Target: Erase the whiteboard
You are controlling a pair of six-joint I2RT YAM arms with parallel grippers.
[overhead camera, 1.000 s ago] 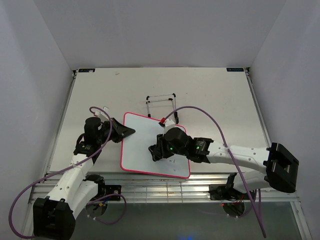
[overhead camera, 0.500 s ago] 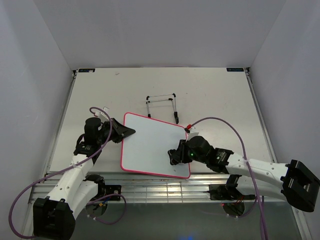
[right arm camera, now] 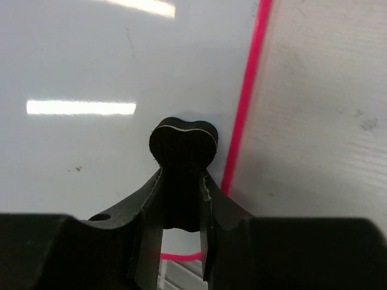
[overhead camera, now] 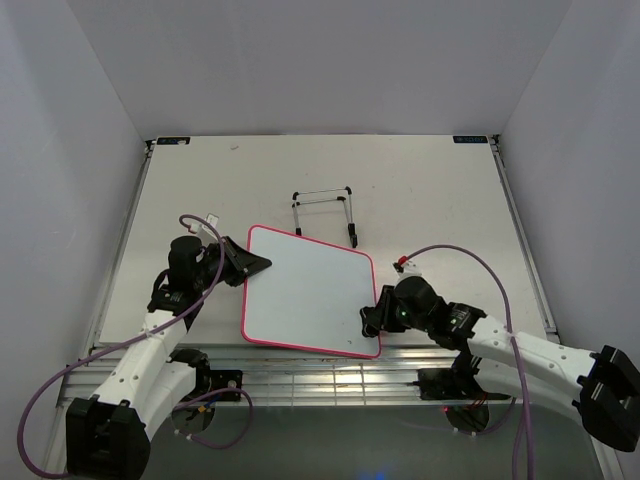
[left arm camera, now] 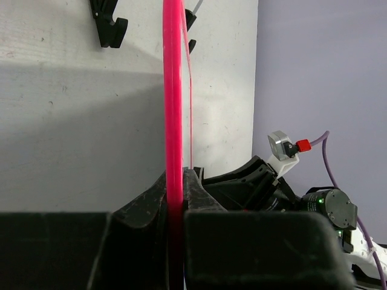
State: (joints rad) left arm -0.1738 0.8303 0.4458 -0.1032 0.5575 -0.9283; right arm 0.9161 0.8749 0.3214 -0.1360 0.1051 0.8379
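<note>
Black eraser [right arm camera: 183, 145] is pinched in your R gripper [right arm camera: 181, 176], jaws tight on both its sides. Its head sits on the whiteboard [overhead camera: 305, 295] face just inside the pink frame, at the near-right corner. Your L gripper [left arm camera: 176, 179] is clamped on the board's left edge, close to the far-left corner, w/ the frame running edge-on btwn the fingers. Board is tilted at mid-near, its far edge raised off the surface [overhead camera: 430, 190], btwn both arms. Its face looks white apart from a couple of faint specks. Wire stand [overhead camera: 322, 205] sits just beyond the far edge.
</note>
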